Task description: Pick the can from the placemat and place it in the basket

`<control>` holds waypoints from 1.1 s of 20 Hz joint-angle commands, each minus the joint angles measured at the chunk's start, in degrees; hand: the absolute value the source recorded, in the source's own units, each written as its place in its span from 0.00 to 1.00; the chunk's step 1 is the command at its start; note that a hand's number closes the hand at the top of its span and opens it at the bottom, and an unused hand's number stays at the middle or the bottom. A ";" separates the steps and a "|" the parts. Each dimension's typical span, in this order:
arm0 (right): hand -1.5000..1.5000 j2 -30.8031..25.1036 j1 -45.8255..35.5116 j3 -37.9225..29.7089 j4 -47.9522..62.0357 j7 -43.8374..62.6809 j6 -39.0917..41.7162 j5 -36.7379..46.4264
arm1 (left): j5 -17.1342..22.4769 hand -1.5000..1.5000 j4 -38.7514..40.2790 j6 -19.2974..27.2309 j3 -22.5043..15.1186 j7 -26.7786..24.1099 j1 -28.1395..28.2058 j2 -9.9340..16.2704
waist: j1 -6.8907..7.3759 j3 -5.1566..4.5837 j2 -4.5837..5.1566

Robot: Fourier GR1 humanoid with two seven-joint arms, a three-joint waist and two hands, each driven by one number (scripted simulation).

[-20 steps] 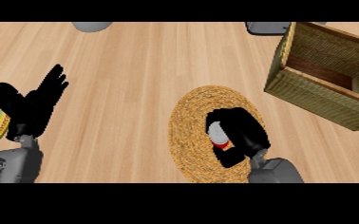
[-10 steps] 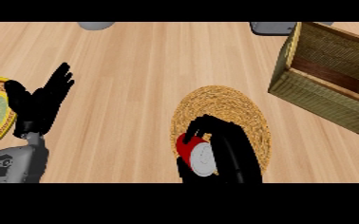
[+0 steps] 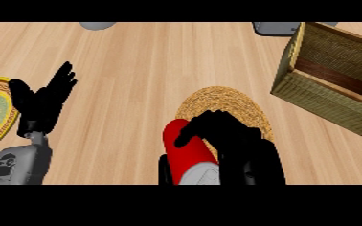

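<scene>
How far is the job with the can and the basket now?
Done: the right hand is curled round the red can, which appears raised over the near edge of the woven placemat. In hand: carrying it. Left: move it to the basket at upper right and release it inside. The left hand rests open at left.

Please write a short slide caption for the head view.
Right hand grasps the red can above the placemat; basket waits.
</scene>
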 commanded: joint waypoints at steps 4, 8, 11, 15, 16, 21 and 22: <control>1.00 0.37 -17.73 -10.93 1.18 15.73 10.62 0.18 | 0.12 0.50 -0.13 -0.36 0.06 -0.30 -0.04 0.02 | 0.42 0.01 0.21; 1.00 0.37 -25.62 -20.65 6.40 14.40 13.58 -1.67 | -0.13 0.50 -2.96 -0.07 -0.70 2.39 -0.54 0.19 | 0.81 0.08 0.09; 1.00 0.37 -31.44 -26.81 10.88 12.11 15.43 -2.25 | -0.57 0.50 0.09 -0.51 -0.13 -0.50 0.05 0.45 | 0.51 0.07 0.39; 1.00 -1.05 -35.52 -33.59 16.47 9.55 16.81 -0.41 | 0.14 0.50 1.36 -1.55 0.89 -1.22 0.35 1.33 | 0.23 0.09 0.49; 1.00 -0.64 -37.58 -34.06 18.57 10.68 17.76 0.94 | 0.12 0.50 -0.68 -0.77 0.05 -0.52 1.52 -0.11 | 0.58 0.09 0.31; 1.00 -9.98 -38.23 -42.85 23.19 3.55 21.54 -0.05 | 0.57 0.50 -0.60 -0.86 0.99 -0.54 0.81 0.54 | 0.07 0.17 0.40; 1.00 -9.45 -37.30 -42.09 23.52 3.66 21.87 0.43 | -0.34 0.50 -1.52 -0.70 0.10 0.26 1.46 0.52 | 0.18 0.19 0.40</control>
